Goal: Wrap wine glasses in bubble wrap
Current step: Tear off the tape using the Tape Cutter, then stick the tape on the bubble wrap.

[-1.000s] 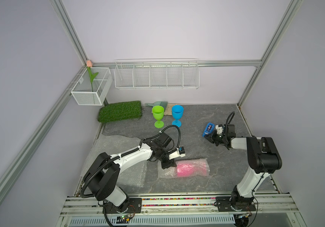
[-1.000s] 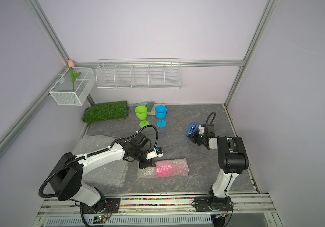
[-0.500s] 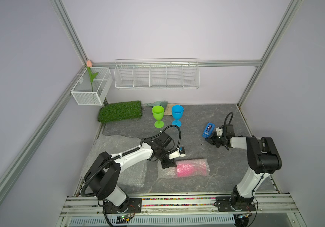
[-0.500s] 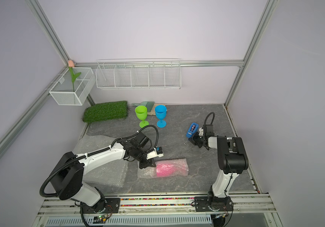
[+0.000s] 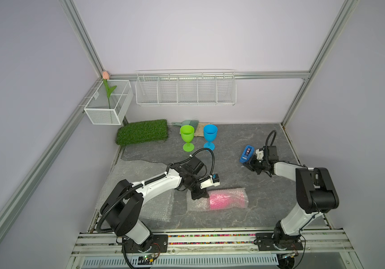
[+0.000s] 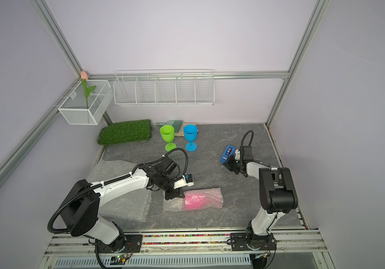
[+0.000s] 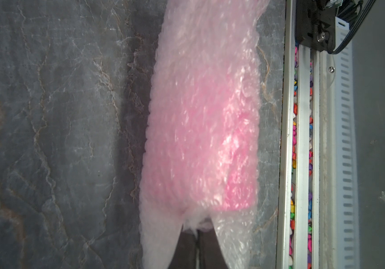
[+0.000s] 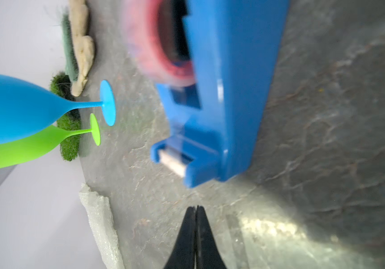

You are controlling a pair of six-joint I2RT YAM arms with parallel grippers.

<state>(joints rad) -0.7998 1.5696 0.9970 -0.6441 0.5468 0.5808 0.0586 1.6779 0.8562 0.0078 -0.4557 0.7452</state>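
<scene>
On the grey stone-patterned desk (image 5: 233, 219), near its front edge and about midway between the 2 arms, the pink goblet (image 5: 221, 200) lies on its side, rolled inside a sheet of bubble wrap (image 5: 197, 206) that covers it from end to end. The wrap runs past the goblet on the side toward the left arm and flattens there onto the desk. The left pincer (image 5: 198, 195) reaches down to that loose end with its jaws together, and in the left wrist view the dark fingers (image 7: 186, 251) meet at the gathered wrap with translucent flaps on either side of them; whether a fold is caught between the tips cannot be told. More bubble wrap, the spare sheets (image 5: 158, 207), lies flat under and beside the left arm, at the desk's left side. The green goblet (image 5: 187, 134) and the blue goblet (image 5: 210, 133) stand upright side by side near the back of the desk, close together but apart, just beside the turf mat (image 5: 142, 131). The right pincer (image 8: 196, 217) hovers low over the desk on the right side, its 2 black fingers pressed flat against each other, pointing at the blue tape dispenser (image 5: 247, 154), which stands just beyond the tips with a strip of bare desk between them.
</scene>
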